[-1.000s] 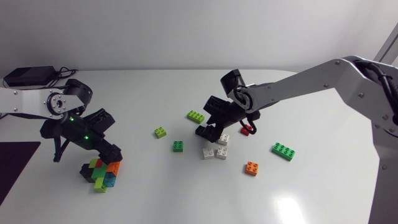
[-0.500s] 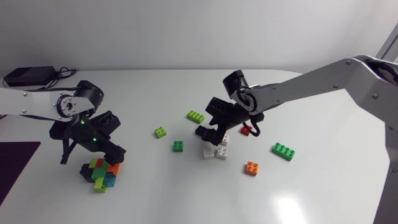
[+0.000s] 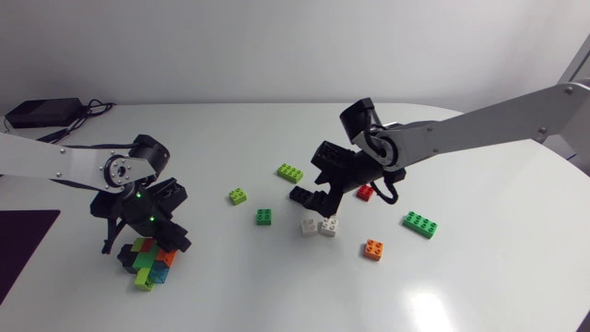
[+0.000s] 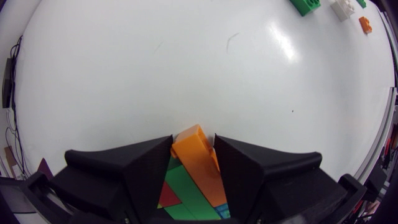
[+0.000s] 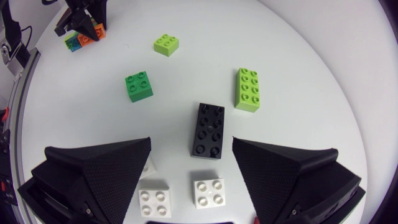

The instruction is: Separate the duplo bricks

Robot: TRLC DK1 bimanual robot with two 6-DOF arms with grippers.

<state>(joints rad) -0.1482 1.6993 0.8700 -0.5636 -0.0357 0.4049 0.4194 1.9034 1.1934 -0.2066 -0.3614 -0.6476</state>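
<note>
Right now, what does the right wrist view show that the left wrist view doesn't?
Only the right wrist view shows the black brick ahead of its open jaws and the long lime brick. Only the left wrist view shows the loose orange brick, far off. Both show the brick stack: clamped in the left jaws up close, distant in the right view.
</note>
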